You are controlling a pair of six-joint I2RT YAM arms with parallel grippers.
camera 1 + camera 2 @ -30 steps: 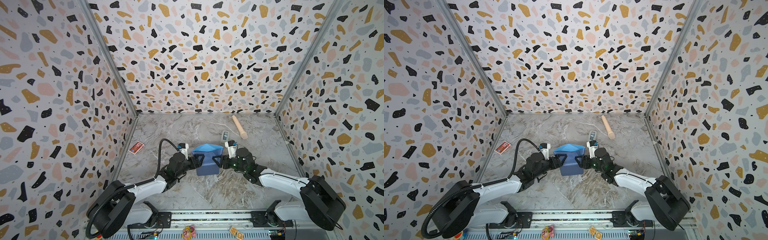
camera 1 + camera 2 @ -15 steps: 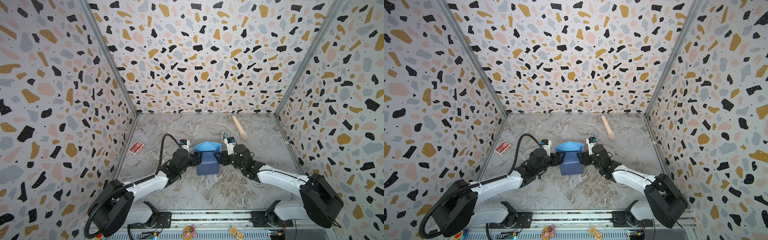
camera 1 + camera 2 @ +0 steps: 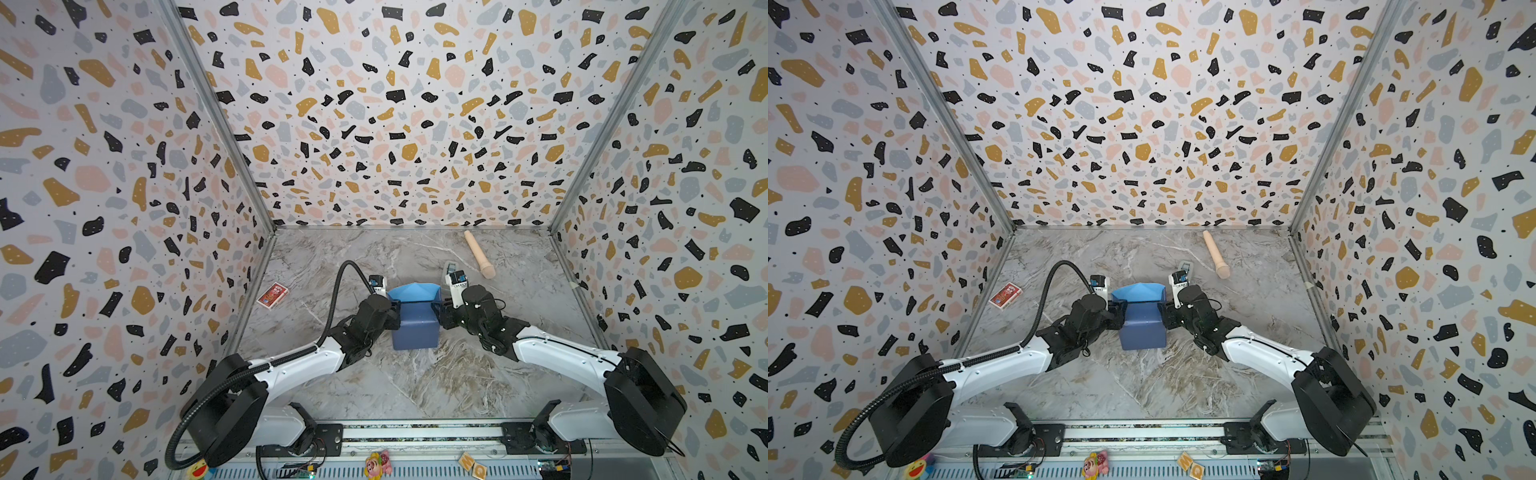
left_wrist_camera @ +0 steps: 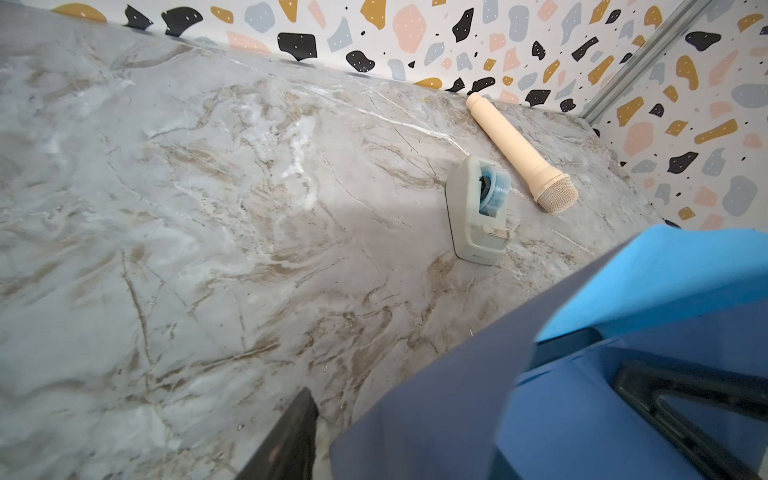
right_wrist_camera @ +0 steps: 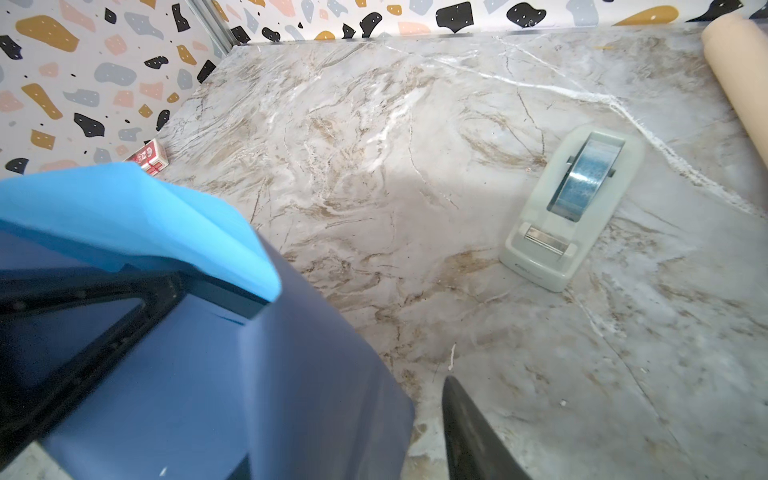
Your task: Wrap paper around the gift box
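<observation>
Gift box [image 5: 226, 297] sits mid-desk [image 3: 415, 386] under the paper [image 3: 415, 328]; only 1 dark edge shows. A light-blue flap stands up on the far side. Left end effector [image 3: 395, 309] and right end effector [image 3: 439, 311] flank the box. Both are part-open: 1 finger over the top, 1 outside, with a hanging side flap between. Tape dispenser [image 4: 478, 212] lies beyond.

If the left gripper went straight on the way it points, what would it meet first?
The paper: its side flap stands between the jaws of the left gripper. The gift box seems just behind; depth is unclear.
</observation>
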